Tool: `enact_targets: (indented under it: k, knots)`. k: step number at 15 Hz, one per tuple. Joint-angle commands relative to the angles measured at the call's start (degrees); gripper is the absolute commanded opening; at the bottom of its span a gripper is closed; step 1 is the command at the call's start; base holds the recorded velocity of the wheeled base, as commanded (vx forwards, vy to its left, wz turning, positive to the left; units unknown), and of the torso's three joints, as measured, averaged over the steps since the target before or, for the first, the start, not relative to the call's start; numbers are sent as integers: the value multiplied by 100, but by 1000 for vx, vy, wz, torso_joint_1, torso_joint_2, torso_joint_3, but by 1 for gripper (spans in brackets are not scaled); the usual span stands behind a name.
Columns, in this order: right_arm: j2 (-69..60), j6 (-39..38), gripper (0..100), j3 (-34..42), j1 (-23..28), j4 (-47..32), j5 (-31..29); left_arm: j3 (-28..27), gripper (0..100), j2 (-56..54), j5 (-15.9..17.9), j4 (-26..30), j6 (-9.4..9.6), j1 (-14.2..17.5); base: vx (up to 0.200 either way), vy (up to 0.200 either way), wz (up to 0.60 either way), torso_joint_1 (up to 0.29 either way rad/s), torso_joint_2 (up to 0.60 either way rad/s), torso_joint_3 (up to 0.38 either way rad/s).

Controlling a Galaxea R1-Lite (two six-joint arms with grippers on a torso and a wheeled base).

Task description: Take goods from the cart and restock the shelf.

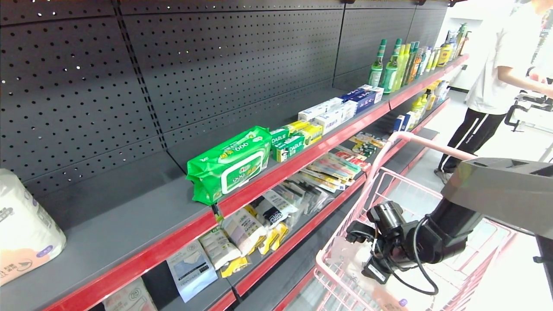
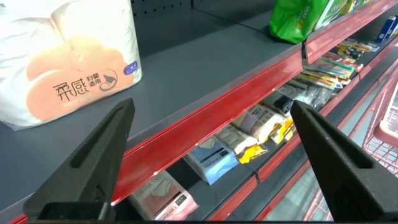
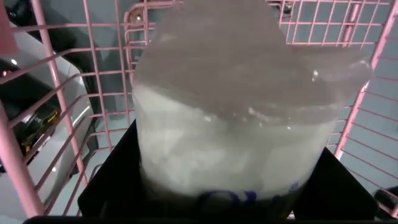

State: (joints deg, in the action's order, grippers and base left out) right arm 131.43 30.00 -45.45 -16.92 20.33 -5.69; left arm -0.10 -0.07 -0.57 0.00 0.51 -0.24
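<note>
**Q:** What sits closest?

**A:** The right gripper [image 3: 229,149], low inside a pink wire cart [image 1: 432,147]. Its dark fingers [image 3: 115,177] press on both sides of a soft white plastic-wrapped pack [image 3: 236,106] and grip it. The pack is down in the cart's basket.

**Q:** And the other arm?

**A:** The left gripper [image 2: 208,171] hangs just in front of the shelf's red front edge [image 2: 205,118]. Its two black fingers [image 2: 81,174] are spread wide, with nothing between them.

**Q:** What lies beyond it?

**A:** A dark grey metal shelf [image 1: 121,216] with a perforated back panel runs away to the right. At its near end stands a bulky white pack of toilet paper with peach print [image 1: 21,229], near the left gripper. On the level below, flat white and yellow packets [image 1: 242,233] lie overlapping.

**Q:** Farther along the upper level?

**A:** A green pack of wet wipes [image 1: 229,164] lies at the front edge, well apart from the toilet paper. Just past it are green and yellow toothpaste boxes [image 1: 296,138], then white and blue boxes [image 1: 341,108]. Farthest off, green bottles [image 1: 386,65] stand upright.
</note>
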Motion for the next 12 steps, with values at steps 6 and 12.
enact_targets:
  k: [6,12]
  knots:
    - [-2455,-390,0,352,532,23,121,1,100,7,-4,0,2,-2,0,0,0,0,0,0]
    - [-5153,-803,0,1170,892,23,147,1,100,7,-4,0,2,-2,0,0,0,0,0,0]
